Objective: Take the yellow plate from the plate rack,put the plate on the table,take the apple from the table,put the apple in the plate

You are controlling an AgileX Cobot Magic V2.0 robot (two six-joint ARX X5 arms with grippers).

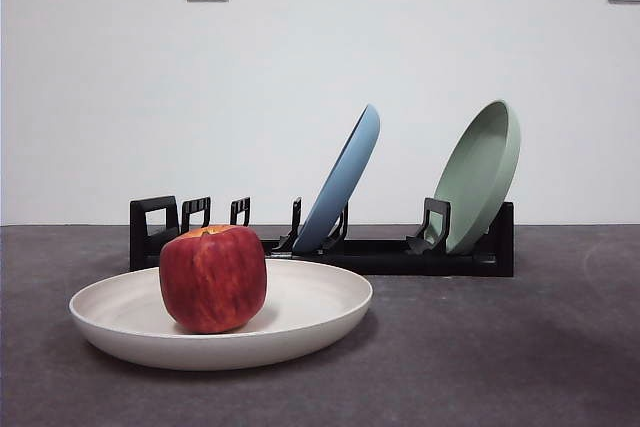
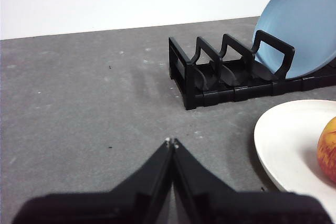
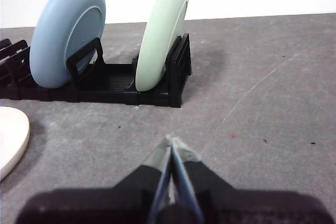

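The apple (image 1: pixel 213 279) sits in the cream plate (image 1: pixel 310 312) on the worktop (image 1: pixel 520 347), in front of the rack (image 1: pixel 400 252). Both hands, left (image 2: pixel 171 142) and right (image 3: pixel 172 141), are pressed together, holding nothing. The job looks done, so best to keep them back.

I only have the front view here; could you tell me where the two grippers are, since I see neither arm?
Observer: The left gripper hovers low over bare table, beside the yellow plate, jaws shut, holding nothing.
Operator: And the other one, please?
Observer: The right gripper is also shut and holds nothing, facing the plate rack end that holds the green plate.
Operator: Is either touching the apple?
Observer: No; the apple sits on the plate, clear of both.
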